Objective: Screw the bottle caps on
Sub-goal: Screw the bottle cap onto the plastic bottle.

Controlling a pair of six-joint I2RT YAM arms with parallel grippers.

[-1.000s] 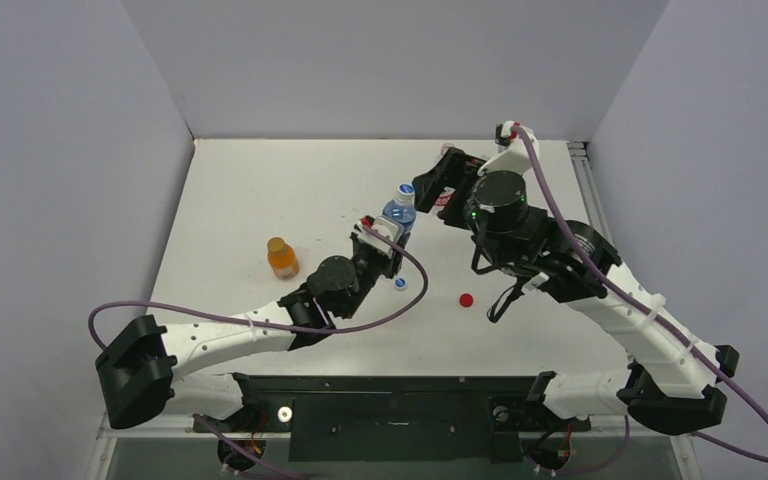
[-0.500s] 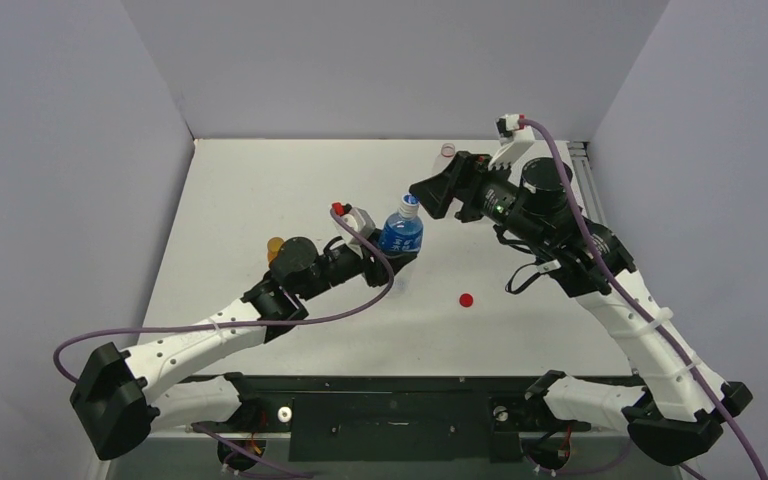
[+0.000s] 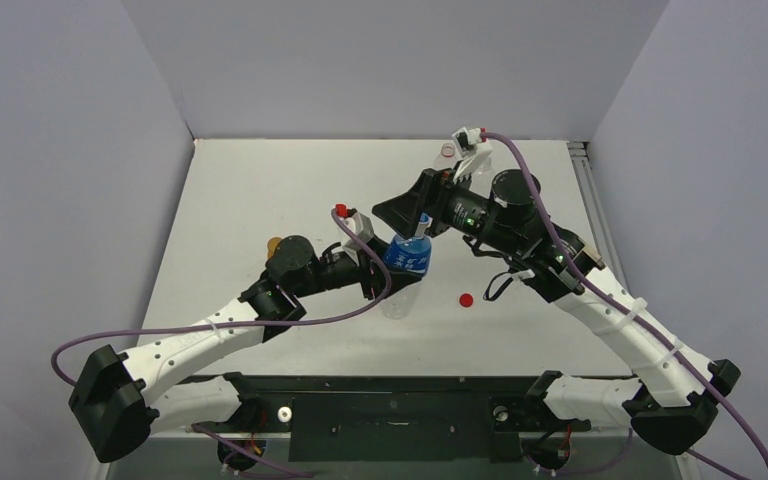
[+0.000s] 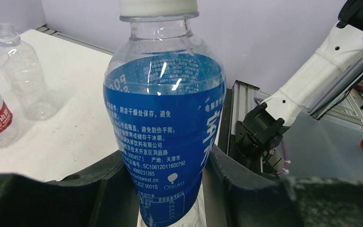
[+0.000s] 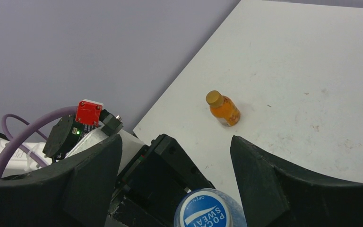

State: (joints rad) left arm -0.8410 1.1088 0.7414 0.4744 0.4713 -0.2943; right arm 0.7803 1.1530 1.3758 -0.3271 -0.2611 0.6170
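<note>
**Right hand open over the cap, left hand holding the bottle**

- Nearest: red cap (image 3: 467,299) loose on the table (image 3: 260,190), right of the bottle, neither hand on it.
- Left hand (image 4: 170,189): clamped around the lower body of the blue-label bottle (image 4: 165,132), one finger each side of the label. Can't tell whether the bottle's base is off the table.
- Bottle long axis: tilted in the top view, neck running up and far-right, straight at the right hand.
- Blue-and-white cap (image 5: 203,212) sits on that neck. Can't tell how far it is threaded.
- Right hand (image 5: 184,189): spread wide, one finger either side of the cap with a clear gap only on the left, touching nothing. Its wrist view looks almost square onto the cap face, but the hand comes in across the bottle's axis, from the side.
- My read: the right arm is the one on the cap. Next it closes on the cap and twists, while the left holds the body against rotation. Risk: the cap sits low in the wrist view, so check it is centred between the fingers before closing.
- Further off: orange bottle (image 5: 223,109) upright, gold cap (image 5: 212,98) on it. Clear bottle (image 4: 21,71) near the back wall.
</note>
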